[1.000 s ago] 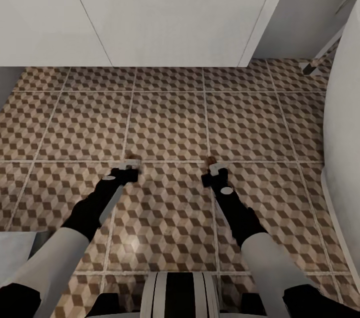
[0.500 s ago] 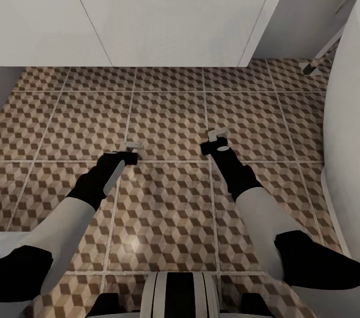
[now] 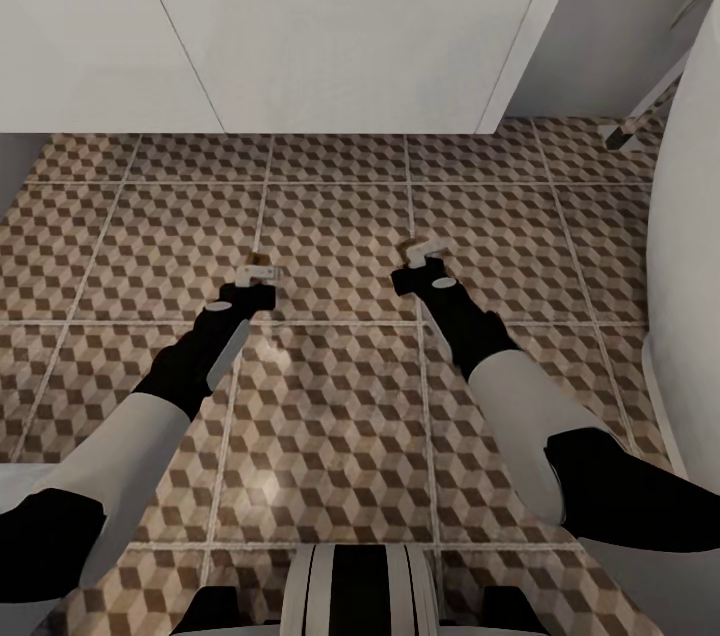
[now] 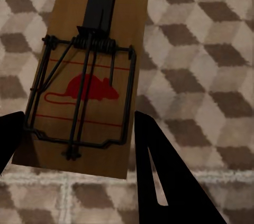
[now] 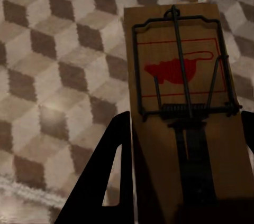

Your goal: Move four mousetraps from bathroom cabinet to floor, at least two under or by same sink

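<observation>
the left gripper [image 3: 258, 268] is clamped on a mousetrap [image 4: 84, 71], held over the bathroom floor [image 3: 330, 236] near a grout line. the right gripper [image 3: 425, 251] is clamped on a second mousetrap [image 5: 180, 92], also above the tiles, near the white cabinet front [image 3: 330, 26].

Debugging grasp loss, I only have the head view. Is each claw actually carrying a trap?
Observer: Yes. In the left wrist view the left claw grips a flat brown wooden mousetrap with a red mouse print, a finger on each long edge.
Operator: Right side?
Observer: The right claw holds a second brown wooden mousetrap the same way.
Operator: Touching the floor?
Observer: Cannot tell. The wrist views show the brown and beige cube-pattern tiled floor behind both.
</observation>
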{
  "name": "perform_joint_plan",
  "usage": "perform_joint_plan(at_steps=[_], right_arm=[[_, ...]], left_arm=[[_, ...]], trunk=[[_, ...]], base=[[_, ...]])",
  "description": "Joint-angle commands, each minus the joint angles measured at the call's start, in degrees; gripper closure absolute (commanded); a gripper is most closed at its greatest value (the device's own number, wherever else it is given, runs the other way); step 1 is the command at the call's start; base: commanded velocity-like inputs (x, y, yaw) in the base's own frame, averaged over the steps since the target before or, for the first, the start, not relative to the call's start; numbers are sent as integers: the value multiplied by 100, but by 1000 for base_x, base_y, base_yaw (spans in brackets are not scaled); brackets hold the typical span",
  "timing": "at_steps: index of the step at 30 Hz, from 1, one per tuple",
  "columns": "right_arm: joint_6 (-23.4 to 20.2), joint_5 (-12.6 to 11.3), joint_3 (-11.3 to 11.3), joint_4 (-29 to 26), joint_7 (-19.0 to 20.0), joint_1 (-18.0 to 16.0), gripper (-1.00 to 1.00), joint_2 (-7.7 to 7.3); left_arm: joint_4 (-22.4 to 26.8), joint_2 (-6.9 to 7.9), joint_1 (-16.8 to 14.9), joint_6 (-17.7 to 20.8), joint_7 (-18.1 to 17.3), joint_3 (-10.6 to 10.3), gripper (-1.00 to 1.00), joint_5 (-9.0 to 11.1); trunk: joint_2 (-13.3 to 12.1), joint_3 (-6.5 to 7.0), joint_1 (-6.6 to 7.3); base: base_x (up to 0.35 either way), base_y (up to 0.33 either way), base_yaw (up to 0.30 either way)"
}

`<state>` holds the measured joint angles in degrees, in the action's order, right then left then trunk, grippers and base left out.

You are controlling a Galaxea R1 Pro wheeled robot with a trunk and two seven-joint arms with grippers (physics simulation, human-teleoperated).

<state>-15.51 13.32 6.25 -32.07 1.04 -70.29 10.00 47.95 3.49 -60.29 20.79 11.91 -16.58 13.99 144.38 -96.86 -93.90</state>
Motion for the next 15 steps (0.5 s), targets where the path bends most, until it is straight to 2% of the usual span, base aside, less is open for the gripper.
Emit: perform_joint_plan(at_steps=[1,5,15], right_arm=[[-9,56,4,24,48,-1,100,0],[215,64,0,129,116,-2,100,0],[308,74,-9,149,128,-3,100,0]], left_arm=[[3,10,-3,0,65,-36,100,40],[7,11,6,-69,85,-38,100,42],[27,11,16,-75,84,-38,100,34]], trunk=[[1,-3,1],[1,-3,1],[1,-3,1]], base=[[0,0,0],[0,0,0],[0,0,0]])
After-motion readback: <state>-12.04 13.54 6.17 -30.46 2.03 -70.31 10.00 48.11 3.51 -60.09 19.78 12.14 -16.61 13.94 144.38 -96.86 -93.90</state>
